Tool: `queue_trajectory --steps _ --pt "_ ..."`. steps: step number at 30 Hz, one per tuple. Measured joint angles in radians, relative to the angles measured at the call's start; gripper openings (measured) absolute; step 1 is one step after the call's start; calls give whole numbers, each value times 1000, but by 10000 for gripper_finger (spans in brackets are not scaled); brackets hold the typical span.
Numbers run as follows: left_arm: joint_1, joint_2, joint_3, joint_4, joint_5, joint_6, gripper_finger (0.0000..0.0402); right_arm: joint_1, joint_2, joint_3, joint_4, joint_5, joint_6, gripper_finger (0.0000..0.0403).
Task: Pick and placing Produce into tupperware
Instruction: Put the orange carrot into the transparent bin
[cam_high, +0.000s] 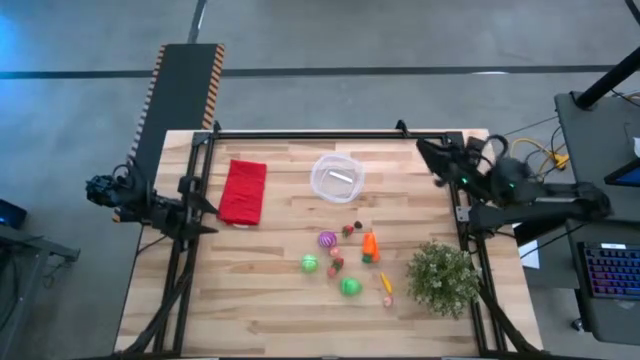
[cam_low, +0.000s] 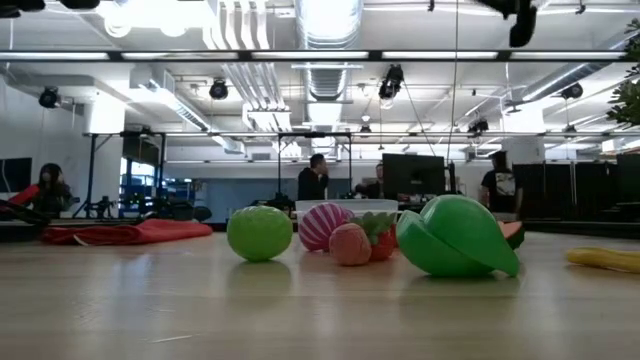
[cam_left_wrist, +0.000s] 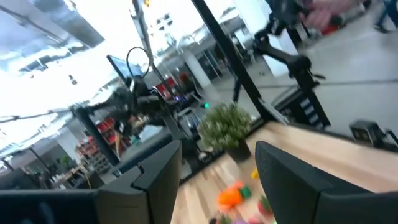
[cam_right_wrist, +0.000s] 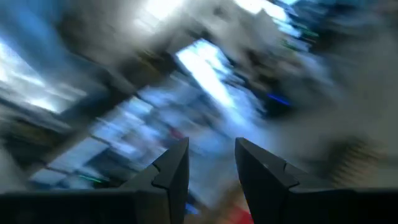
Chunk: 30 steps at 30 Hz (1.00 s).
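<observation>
high view shows the right gripper (cam_high: 432, 152) up at the table's far right corner, jaws a narrow gap apart with nothing between them. left gripper (cam_left_wrist: 217, 180) waits over the left edge, jaws apart and empty. tupperware (cam_high: 337, 177) sits just beside the right jaws, toward the middle; produce lies further on, nearer the front: orange carrot (cam_high: 370, 245), purple ball (cam_high: 327, 240), green balls (cam_high: 350, 287). nothing is packed yet, i judge. best next: widen the right jaws, come straight down over the carrot across its narrow width, clear of the potted plant (cam_high: 442, 277).
</observation>
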Motion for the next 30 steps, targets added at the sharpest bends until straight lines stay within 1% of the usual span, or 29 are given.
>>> queue_trajectory --steps 2,4,5,7,9,11,12,13,14,17,18,19,21,23,26,30 --pt "0 0 0 14 0 0 192 0 36 106 -275 109 110 123" --pt "0 1 0 32 0 0 192 0 61 190 -512 179 252 123" --pt "0 2 0 42 0 0 192 0 72 224 -613 196 316 123" --pt "0 0 0 46 -5 0 192 0 88 282 -760 198 411 123" --pt "0 2 0 79 -22 -3 192 0 102 325 -841 192 456 123" --pt "0 8 0 124 -4 -52 192 0 117 356 -881 183 458 123" --pt "-1 13 -1 158 15 -110 192 0 125 369 -884 180 440 123" --pt "-1 16 -2 193 28 -206 192 0 134 381 -879 180 419 123" --pt "-1 20 -3 239 28 -332 192 0 144 394 -874 177 412 123" --pt "0 32 -2 369 25 -818 192 0 177 436 -877 174 379 123" --pt "0 33 -2 395 25 -943 192 0 190 453 -874 174 346 123" --pt "0 34 -2 414 25 -1009 192 0 204 472 -872 174 311 123" --pt "0 33 -2 453 25 -1034 192 0 237 503 -872 174 263 122" --pt "0 33 0 494 23 -1012 192 -2 278 537 -873 188 202 120" --pt "0 33 1 554 15 -1005 192 -14 338 595 -890 222 176 117" --pt "0 34 1 562 12 -992 192 -13 407 677 -886 223 118 116"
